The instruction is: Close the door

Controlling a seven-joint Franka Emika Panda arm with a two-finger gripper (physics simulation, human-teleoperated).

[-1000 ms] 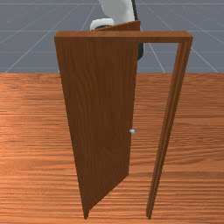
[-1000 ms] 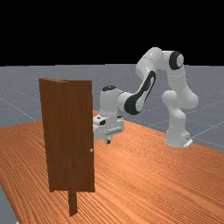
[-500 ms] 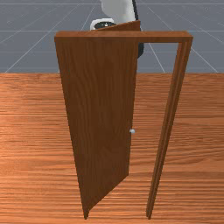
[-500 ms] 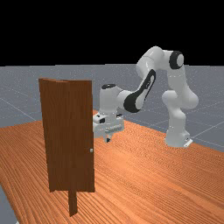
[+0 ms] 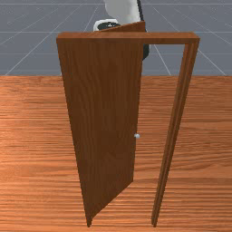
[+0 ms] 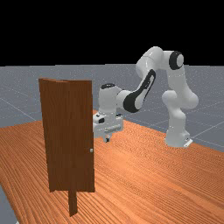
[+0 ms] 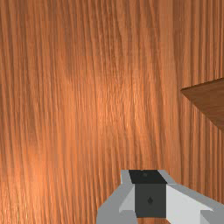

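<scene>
Front view: one door (image 5: 104, 113) ajar in one frame (image 5: 170, 39), one knob (image 5: 137, 136); far view: one tool (image 6: 107, 140), clenched.

Dark brown door (image 5: 104, 113) (streaky grain)

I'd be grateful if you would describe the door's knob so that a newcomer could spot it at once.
In the front view, find the tall brown door frame, then the door standing ajar on that view's left. At the door's free edge, below mid-height, is the knob: small, pale and rounded, unlike the long, flat, dark wood beside it.
</scene>
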